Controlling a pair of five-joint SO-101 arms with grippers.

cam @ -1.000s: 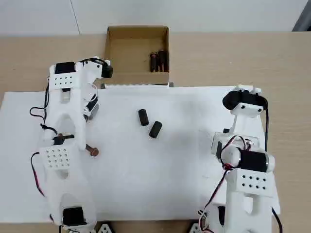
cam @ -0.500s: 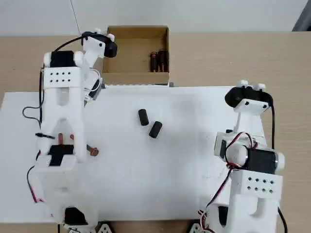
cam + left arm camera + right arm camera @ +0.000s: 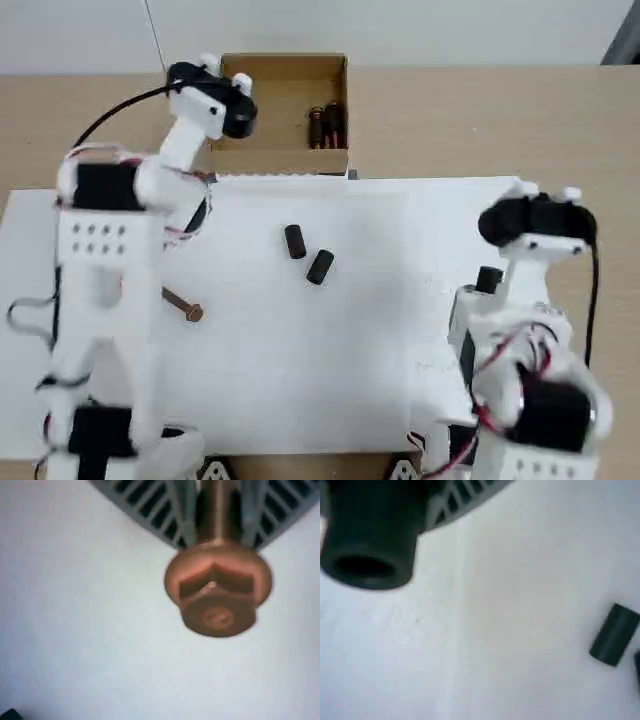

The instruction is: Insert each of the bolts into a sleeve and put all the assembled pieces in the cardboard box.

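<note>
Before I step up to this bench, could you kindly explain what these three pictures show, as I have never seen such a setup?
You are looking at two small white robot arms at a table, the left arm and the right arm. Each ends in a gripper. The wide picture comes from a fixed camera looking down over the table. The two close-ups come from cameras on the arms' wrists.

The left gripper holds a copper-coloured bolt by its shank, head toward the camera. The right gripper holds a black sleeve, its open end showing.

On the white sheet lie two loose sleeves, near each other. Behind the sheet stands the cardboard box, with dark assembled pieces inside.
</note>
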